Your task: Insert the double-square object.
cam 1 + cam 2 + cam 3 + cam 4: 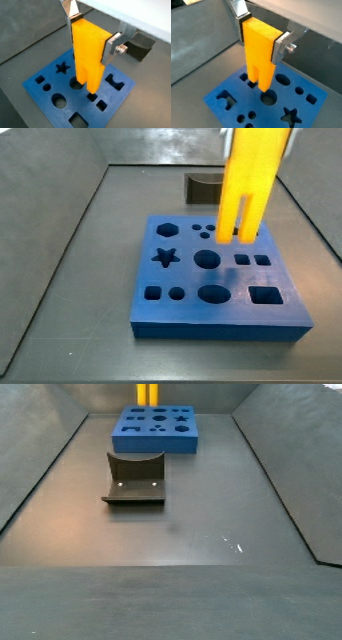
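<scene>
End effector [93, 36] | grips double-square object [89, 52] | over blue board [47, 95]

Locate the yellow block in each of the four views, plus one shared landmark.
Wrist view: yellow block centre frame, clamped in the gripper, prongs over the blue board.
Wrist view: yellow block centre, prongs above the blue board.
Side view: yellow block upper right, upright over the blue board.
Side view: only its prongs at the top edge.
Shared landmark: the blue board.
</scene>
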